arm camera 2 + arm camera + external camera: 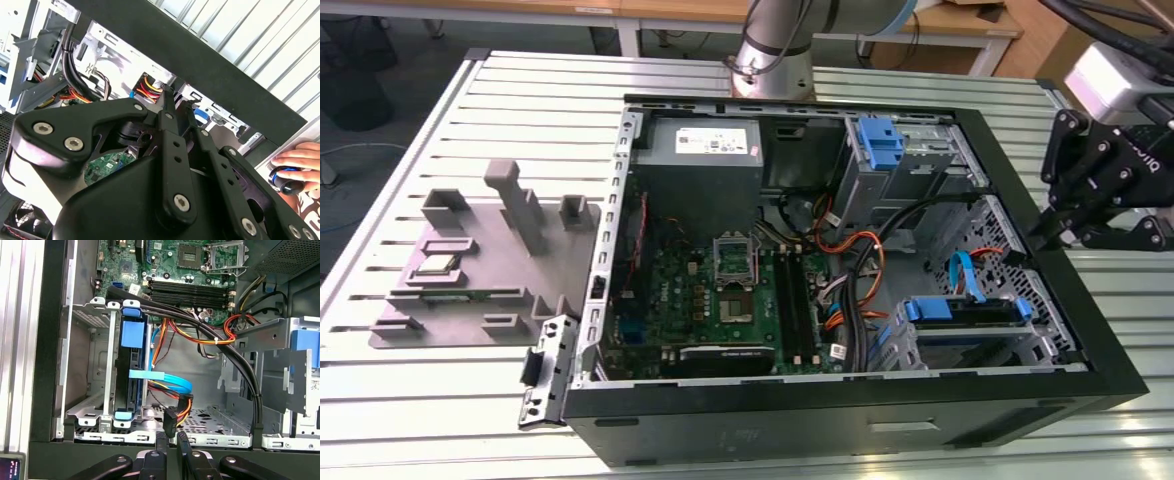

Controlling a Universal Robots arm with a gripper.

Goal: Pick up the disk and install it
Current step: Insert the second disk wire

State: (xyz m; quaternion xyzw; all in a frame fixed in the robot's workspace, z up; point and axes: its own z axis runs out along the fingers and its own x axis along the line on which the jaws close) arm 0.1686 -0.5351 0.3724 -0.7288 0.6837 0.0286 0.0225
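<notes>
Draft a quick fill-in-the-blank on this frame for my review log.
The disk standing in the drive cage has ____ rails.
The claw holds ____.
The motherboard inside the open computer case is ____.
Missing words: blue; nothing; green.

The disk (131,380), blue-railed, stands on edge in its cage.

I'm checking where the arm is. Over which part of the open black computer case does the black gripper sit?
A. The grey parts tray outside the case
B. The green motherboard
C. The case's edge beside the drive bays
C: in the exterior view the black gripper sits at the open black computer case's edge beside the silver metal drive bays.
</notes>
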